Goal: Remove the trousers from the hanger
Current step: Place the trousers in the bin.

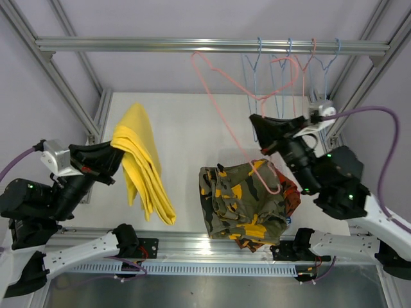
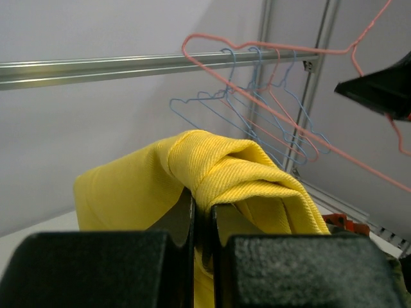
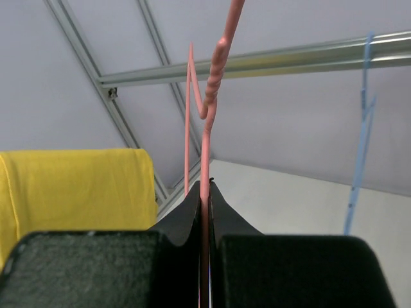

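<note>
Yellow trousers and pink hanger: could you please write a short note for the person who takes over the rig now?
Grippers: left gripper shut on the yellow trousers, above the table's left side; right gripper shut on the bare pink hanger.
Done: yellow trousers are off the hanger; camouflage trousers lie in a pile on the table.
Left: probably lay the yellow trousers down and return the pink hanger to the rail.

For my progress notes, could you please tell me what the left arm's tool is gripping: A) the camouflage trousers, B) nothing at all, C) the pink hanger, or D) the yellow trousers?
D: the left tool is shut on a fold of the yellow trousers, whereas the pink hanger is pinched in the right tool.
</note>
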### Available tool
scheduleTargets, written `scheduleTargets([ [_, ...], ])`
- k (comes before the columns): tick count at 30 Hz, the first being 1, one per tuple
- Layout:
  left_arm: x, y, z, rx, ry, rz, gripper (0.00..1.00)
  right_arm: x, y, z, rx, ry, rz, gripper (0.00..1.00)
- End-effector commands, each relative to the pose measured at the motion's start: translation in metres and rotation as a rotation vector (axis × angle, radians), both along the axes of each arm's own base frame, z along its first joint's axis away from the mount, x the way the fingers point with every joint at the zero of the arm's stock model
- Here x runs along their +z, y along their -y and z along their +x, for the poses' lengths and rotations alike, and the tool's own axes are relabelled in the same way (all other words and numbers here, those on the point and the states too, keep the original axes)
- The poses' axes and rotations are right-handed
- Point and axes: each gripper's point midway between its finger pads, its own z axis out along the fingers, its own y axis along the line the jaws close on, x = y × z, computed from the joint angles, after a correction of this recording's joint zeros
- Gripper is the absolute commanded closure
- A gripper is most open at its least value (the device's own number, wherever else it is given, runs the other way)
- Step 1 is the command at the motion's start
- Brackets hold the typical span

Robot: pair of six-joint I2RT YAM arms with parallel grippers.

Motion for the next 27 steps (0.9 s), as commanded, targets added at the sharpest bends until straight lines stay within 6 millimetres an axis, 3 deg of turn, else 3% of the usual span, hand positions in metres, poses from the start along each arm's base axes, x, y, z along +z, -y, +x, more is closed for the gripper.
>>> scheduleTargets([
  [1,0.032,0.022,-0.015,-0.142,0.071,-0.101,0.99,0.007,0.033,-0.005,-0.066,0.025,-0.049,1.0],
  [7,0.02,0.058,-0.015,-0.243,0.06,-0.09,1.0,0.005,0.054,-0.015,-0.066,0.017,-0.05,1.0],
  [15,0.018,0.103,-0.01,-0.344,0.041,-0.066,1.0,-0.001,0.068,-0.017,-0.095,0.017,-0.07,1.0],
  [27,0.042,0.122,-0.013,-0.386,0.081,-0.061,0.99,-0.01,0.072,-0.015,-0.113,0.013,-0.079,1.0],
])
